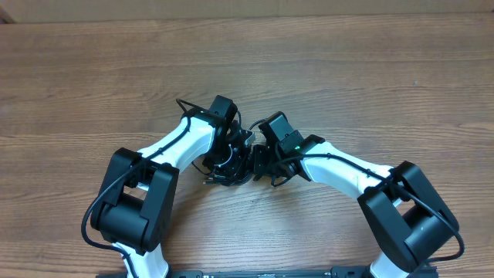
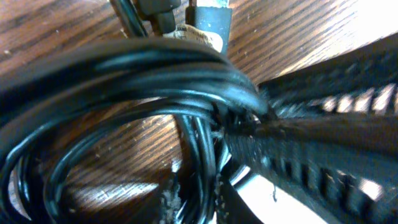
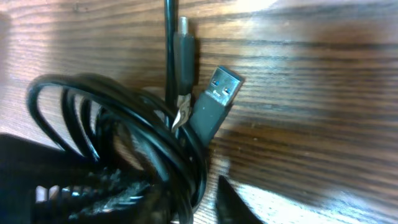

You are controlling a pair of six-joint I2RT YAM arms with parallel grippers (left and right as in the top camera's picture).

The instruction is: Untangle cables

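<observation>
The cables (image 1: 224, 171) are a small coil of thin black cords in the middle of the wooden table, and both grippers meet over it. My left gripper (image 1: 231, 158) comes from the left. In its wrist view the glossy loops (image 2: 155, 74) fill the frame, and a few strands run down between the pads of the left gripper (image 2: 194, 199), which is shut on them. My right gripper (image 1: 262, 166) comes from the right. The right wrist view shows the right gripper (image 3: 180, 198) closed in on the coil's (image 3: 124, 118) thick side. A silver-ended USB plug (image 3: 214, 102) and a slimmer plug (image 3: 185, 37) stick out.
Bare wooden table (image 1: 347, 77) lies all around the coil. The two wrists nearly touch above it. A silvery plug end (image 2: 211, 22) shows at the top of the left wrist view. Both arm bases stand at the near edge.
</observation>
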